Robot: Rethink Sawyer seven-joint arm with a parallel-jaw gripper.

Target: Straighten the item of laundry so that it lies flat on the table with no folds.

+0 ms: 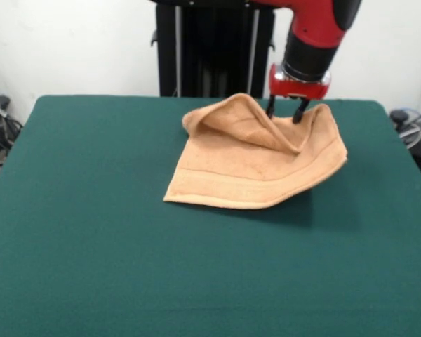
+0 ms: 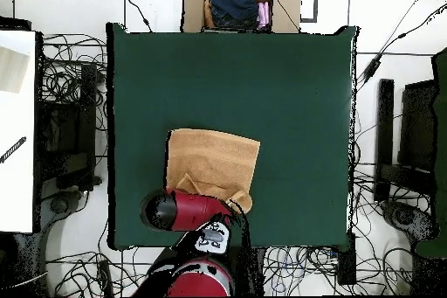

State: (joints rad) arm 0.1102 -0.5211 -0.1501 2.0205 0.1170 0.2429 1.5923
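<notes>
The item of laundry (image 1: 256,165), a peach-orange towel with a woven border band, lies on the far middle of the green table (image 1: 91,232). Its far edge is pulled up into a ridge, and its right corner is lifted off the table with a shadow beneath it. My gripper (image 1: 284,112) has just let go of that raised far edge, its two black fingers open at a bunch of the fabric. In the overhead view the towel (image 2: 214,159) sits near the table's (image 2: 288,93) lower edge, and the red arm (image 2: 188,211) covers its lower part and hides the gripper.
A cardboard box (image 2: 240,4) of clothes stands beyond the table's top edge in the overhead view. A white surface (image 2: 17,128) lies to the left, black stands (image 2: 410,137) to the right, and cables ring the table.
</notes>
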